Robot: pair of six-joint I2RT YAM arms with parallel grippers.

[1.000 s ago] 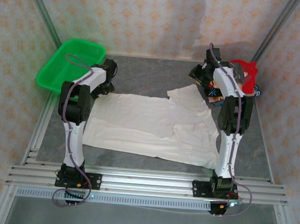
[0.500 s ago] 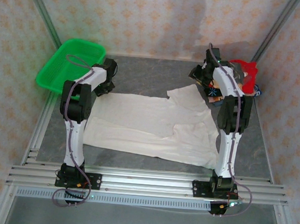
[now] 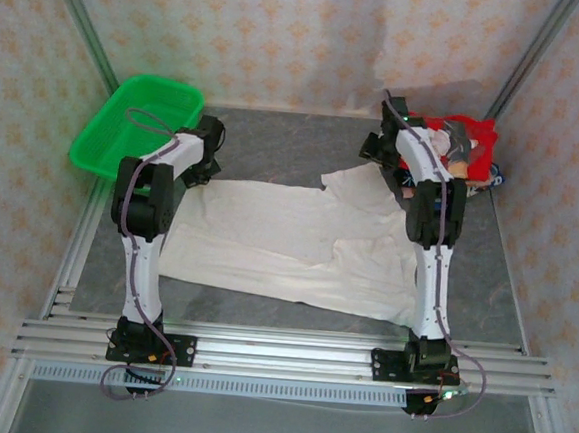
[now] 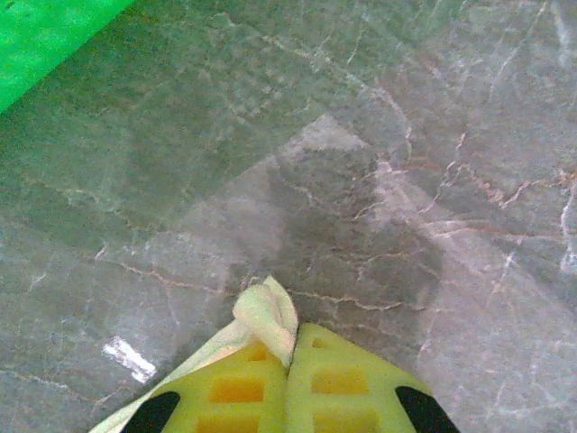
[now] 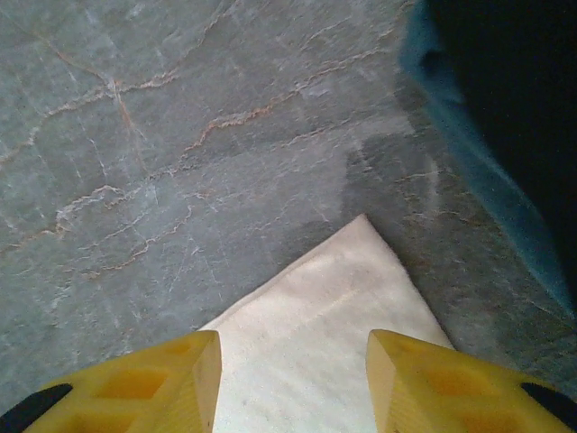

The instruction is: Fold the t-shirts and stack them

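Note:
The off-white t-shirt (image 3: 287, 241) lies spread across the grey table, its far-right sleeve corner (image 5: 352, 280) pointing at the stack. My left gripper (image 4: 290, 347) is shut on a bunched corner of the off-white shirt (image 4: 268, 316) at its far left, low over the table. Above the sleeve corner my right gripper (image 5: 293, 361) stands open, one finger on each side of the cloth. The folded coloured shirts (image 3: 460, 155), red on top, sit at the back right beside the right arm; a dark blue one (image 5: 505, 135) shows in the right wrist view.
A green mesh basket (image 3: 136, 124) rests at the back left corner. Bare grey marbled table (image 3: 285, 146) lies between the basket and the stack. Metal frame posts rise at both back corners, and the aluminium rail runs along the near edge.
The right gripper has come down, now over the shirt's sleeve corner. The left gripper holds its place at the shirt's far left corner.

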